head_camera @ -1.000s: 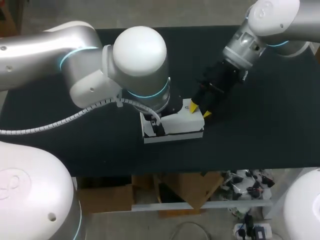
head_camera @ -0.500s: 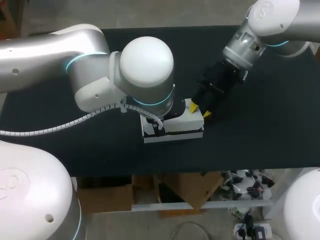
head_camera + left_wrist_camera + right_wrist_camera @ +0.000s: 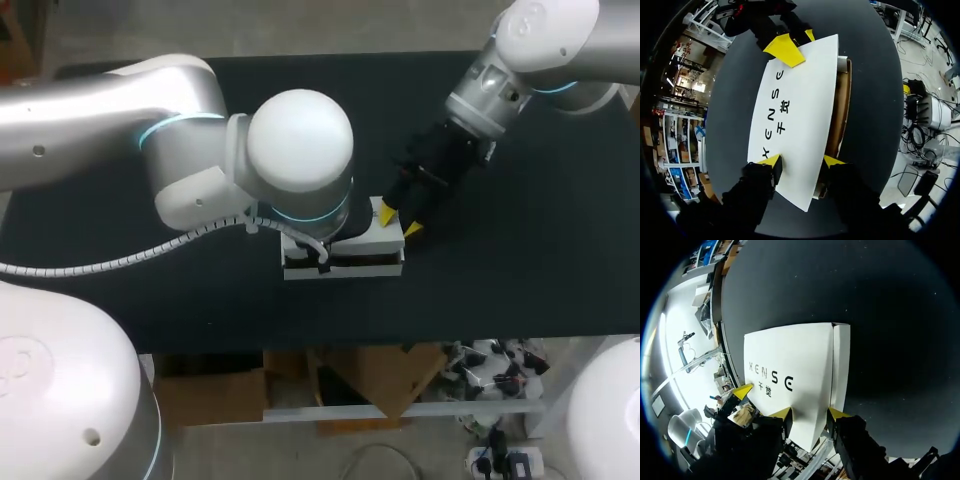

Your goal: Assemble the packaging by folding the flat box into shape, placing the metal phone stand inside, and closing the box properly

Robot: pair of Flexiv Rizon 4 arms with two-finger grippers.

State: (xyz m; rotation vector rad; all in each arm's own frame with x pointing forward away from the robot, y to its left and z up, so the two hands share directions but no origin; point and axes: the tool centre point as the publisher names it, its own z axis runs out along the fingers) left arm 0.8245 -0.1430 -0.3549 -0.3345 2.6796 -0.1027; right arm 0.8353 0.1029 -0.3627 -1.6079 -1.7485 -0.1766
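Closing step, I judge; white box sits on the counter, lid slightly ajar; left end effector and right end effector straddle opposite ends, fingers closed on the lid's edges; next, press lid flush.

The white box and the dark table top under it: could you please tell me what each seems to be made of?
The box looks like thin cardboard: matte white and printed outside, raw brown inside where an inner wall shows along one edge. The table top looks like a black matte covering, perhaps cloth or a mat; it shows no glare, so the material stays uncertain.
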